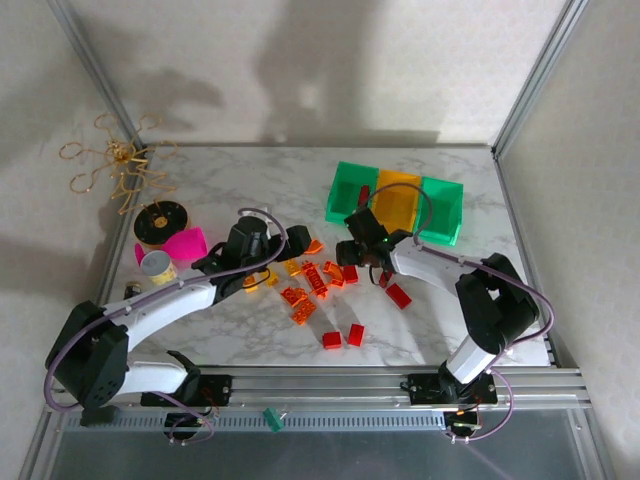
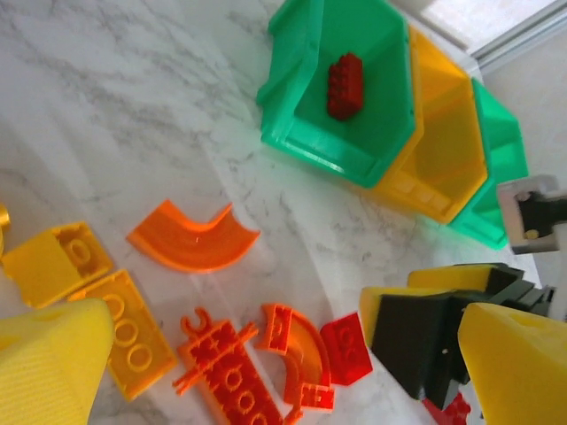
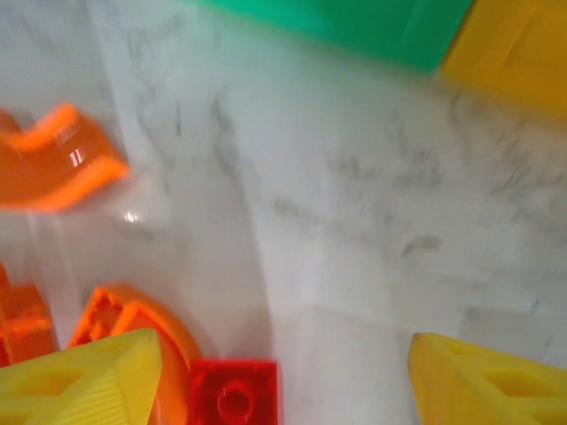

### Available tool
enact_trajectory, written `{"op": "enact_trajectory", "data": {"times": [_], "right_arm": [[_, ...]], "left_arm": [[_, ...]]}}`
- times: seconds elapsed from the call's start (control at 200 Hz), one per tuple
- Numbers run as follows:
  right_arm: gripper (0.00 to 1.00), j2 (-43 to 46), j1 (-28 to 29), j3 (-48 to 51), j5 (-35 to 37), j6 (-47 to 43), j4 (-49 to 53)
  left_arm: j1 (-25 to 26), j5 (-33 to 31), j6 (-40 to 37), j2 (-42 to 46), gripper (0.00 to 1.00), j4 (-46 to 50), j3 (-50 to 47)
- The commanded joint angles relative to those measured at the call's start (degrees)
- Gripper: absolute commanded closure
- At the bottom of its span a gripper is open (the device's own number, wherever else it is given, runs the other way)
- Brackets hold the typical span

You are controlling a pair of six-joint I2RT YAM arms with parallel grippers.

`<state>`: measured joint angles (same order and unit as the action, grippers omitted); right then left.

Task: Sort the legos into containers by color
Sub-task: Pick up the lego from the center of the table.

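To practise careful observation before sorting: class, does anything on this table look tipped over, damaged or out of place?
No damage shows. The pink cup appears to lie on its side beside the spool, and a gold wire tangle sits far left, unrelated to the sorting.

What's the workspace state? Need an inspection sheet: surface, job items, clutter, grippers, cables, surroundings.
Surface: marble-pattern table; no spills seen.
Job's things: red, orange and yellow legos lie loose mid-table. The containers stand in a row at the far right, with one red brick in a green bin.
Clutter: pink cup, tin can, black-and-yellow spool and gold wire tangle, all on the table's left side.
Grippers: left gripper open over the legos; right gripper open, low over the table beside the pile.
Cables: purple cables run along both arms and loop off each wrist.
Surroundings: aluminium frame, pale walls; nothing else seen.
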<state>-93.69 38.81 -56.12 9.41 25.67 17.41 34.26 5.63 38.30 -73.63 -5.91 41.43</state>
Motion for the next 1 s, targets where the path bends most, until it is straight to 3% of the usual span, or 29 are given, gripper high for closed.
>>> {"op": "enact_trajectory", "data": {"times": [0.0, 0.26, 0.996], "right_arm": [[0.25, 1.02, 0.67, 2.53, -2.40, 6.47, -1.90], [0.29, -2.42, 4.69, 1.89, 0.78, 8.69, -2.74], [0.66, -2.37, 4.72, 4.66, 5.64, 7.68, -2.70]], "left_arm": [[0.96, 0.08, 1.55, 1.81, 0.00, 1.43, -1.68], [1.52, -1.30, 1.80, 2.08, 0.00, 1.61, -3.28], [1.68, -2.29, 1.51, 2.18, 0.00, 1.77, -3.37]]}}
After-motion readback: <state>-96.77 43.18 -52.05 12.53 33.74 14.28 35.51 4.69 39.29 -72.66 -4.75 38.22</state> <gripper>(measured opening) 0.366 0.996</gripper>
